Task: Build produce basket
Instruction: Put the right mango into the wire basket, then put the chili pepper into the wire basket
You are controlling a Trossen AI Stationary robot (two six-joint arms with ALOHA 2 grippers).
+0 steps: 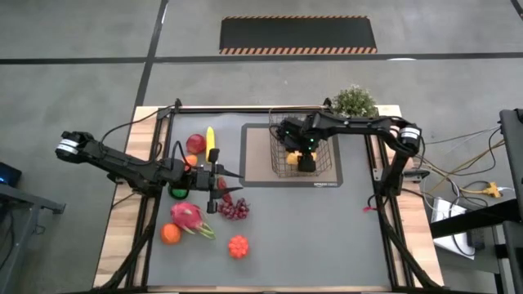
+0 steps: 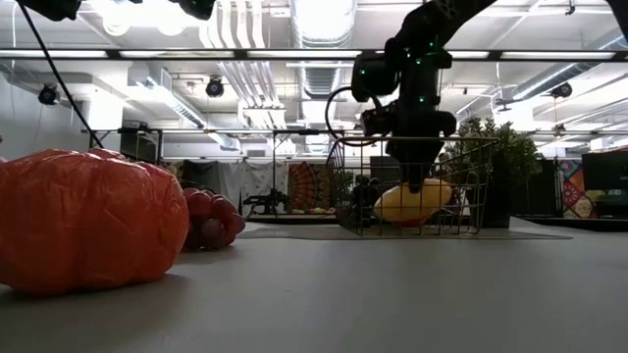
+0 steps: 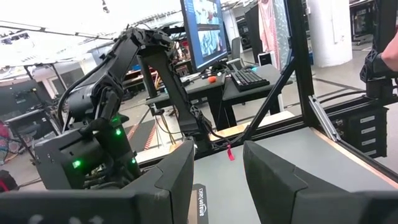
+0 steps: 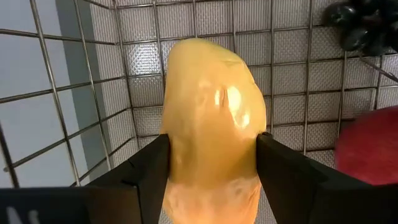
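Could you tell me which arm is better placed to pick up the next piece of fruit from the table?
The left. Its open, empty gripper is held level, well above the loose fruit. The right gripper is inside the basket, shut on the mango.

floor: grey concrete (image 1: 82,49), dark mat with striped edge (image 1: 298,34) | ceiling: white ducts (image 2: 319,20), strip lights (image 2: 147,54) | furniture: desk (image 3: 249,84) with monitor (image 3: 205,31), keyboard (image 3: 249,78)
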